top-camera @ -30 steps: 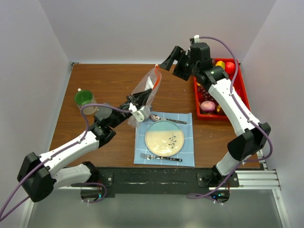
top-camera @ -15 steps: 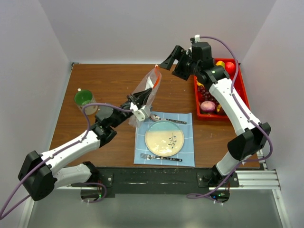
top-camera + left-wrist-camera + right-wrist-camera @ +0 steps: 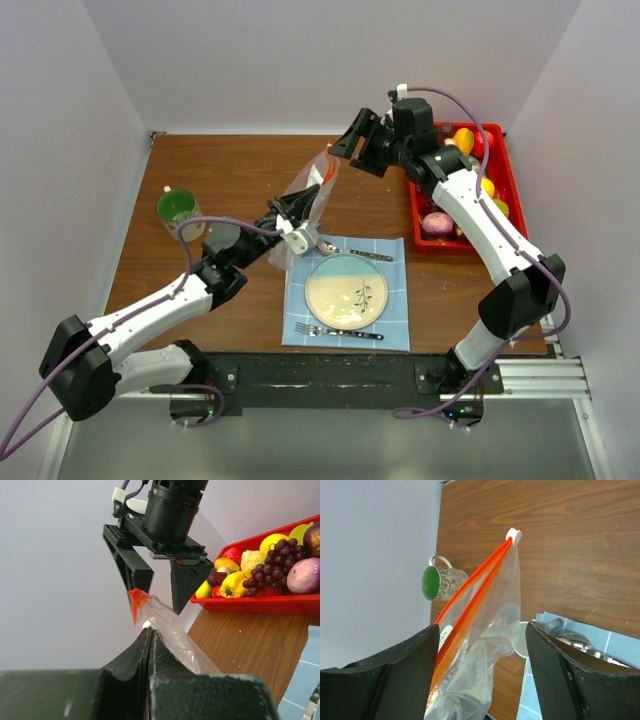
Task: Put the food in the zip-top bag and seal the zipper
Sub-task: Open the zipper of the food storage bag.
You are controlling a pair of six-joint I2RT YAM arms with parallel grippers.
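Observation:
The clear zip-top bag point(image 3: 305, 190) is held up above the table by my left gripper point(image 3: 290, 212), which is shut on its mouth edge point(image 3: 172, 630). The orange-red zipper point(image 3: 470, 596) hangs open, with a white slider point(image 3: 514, 535) at its far end. My right gripper point(image 3: 353, 150) is open and its jaws straddle the bag's top corner point(image 3: 481, 630) without pinching it. In the left wrist view the right gripper point(image 3: 155, 580) stands just above the bag's orange corner point(image 3: 136, 602). The food point(image 3: 437, 222) lies in the red tray point(image 3: 505, 185): grapes point(image 3: 272, 572), yellow peppers, a purple onion.
A green mug point(image 3: 177, 207) stands at the left. A blue mat point(image 3: 390, 335) in front holds a plate point(image 3: 346, 291), a spoon point(image 3: 345, 250) and a fork point(image 3: 335, 332). Walls close in on three sides.
My right gripper has moved left and down from the tray side onto the bag's top corner. The left gripper and bag have stayed put.

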